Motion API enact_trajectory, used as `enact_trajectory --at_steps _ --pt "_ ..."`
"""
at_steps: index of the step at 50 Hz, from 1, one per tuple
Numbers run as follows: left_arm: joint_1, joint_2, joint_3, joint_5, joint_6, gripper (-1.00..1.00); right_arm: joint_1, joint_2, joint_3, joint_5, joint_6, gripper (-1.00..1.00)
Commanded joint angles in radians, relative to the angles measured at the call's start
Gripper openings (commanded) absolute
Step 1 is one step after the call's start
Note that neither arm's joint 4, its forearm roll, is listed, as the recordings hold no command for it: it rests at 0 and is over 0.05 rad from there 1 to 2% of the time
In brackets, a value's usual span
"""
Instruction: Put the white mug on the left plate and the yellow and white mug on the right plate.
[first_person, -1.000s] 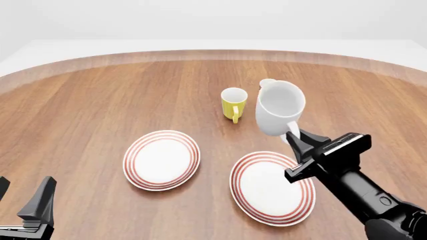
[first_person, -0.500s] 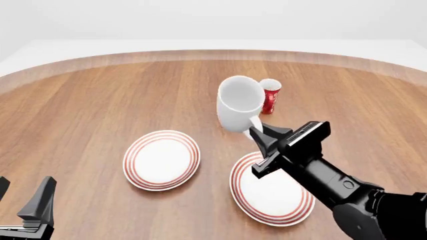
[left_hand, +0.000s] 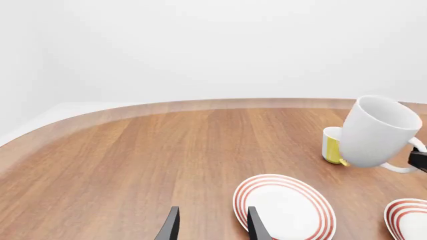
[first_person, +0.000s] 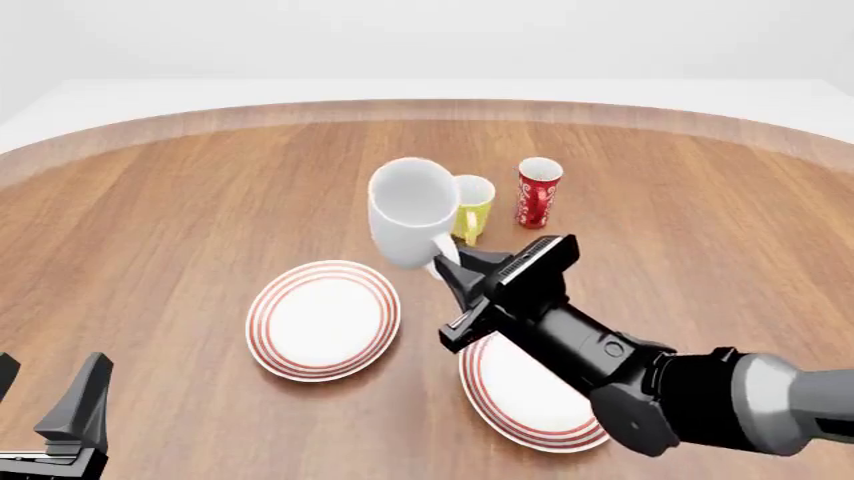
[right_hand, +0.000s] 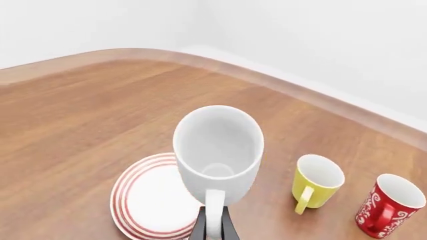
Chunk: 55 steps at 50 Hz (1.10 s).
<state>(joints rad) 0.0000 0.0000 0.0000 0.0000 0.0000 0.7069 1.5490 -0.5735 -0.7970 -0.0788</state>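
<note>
Right gripper (first_person: 451, 268), fingers clamped on the handle of the white mug (first_person: 407, 211), should carry it lower-left over the left plate (first_person: 323, 319), level it, then lower; left gripper (first_person: 47, 400) fingers spread wide.

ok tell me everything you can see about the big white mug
The white mug is large, plain and glossy, like ceramic, and empty inside. The right hand is shut on its loop handle, holding it in the air, tilted. In the front view it sits behind and to the right of the left plate, in front of the yellow mug.

No text can be read; the red cup (first_person: 538, 192) bears only white swirl marks.
</note>
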Motion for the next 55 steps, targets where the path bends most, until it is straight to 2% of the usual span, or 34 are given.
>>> enact_trajectory --at_steps 1,19,32,33,36,55 --pt "0.0 0.0 0.0 0.0 0.0 1.0 0.034 0.085 -0.074 -0.01 0.018 -1.0" --pt "0.0 0.0 0.0 0.0 0.0 1.0 0.091 0.204 -0.168 -0.017 0.042 -1.0" --pt "0.0 0.0 0.0 0.0 0.0 1.0 0.102 0.229 -0.18 -0.023 0.046 -1.0" --pt "0.0 0.0 0.0 0.0 0.0 1.0 0.121 0.295 -0.206 -0.037 0.067 -1.0" --pt "0.0 0.0 0.0 0.0 0.0 1.0 0.122 0.325 -0.211 -0.047 0.075 -1.0" --pt "0.0 0.0 0.0 0.0 0.0 1.0 0.132 0.432 -0.248 -0.044 0.104 -1.0"
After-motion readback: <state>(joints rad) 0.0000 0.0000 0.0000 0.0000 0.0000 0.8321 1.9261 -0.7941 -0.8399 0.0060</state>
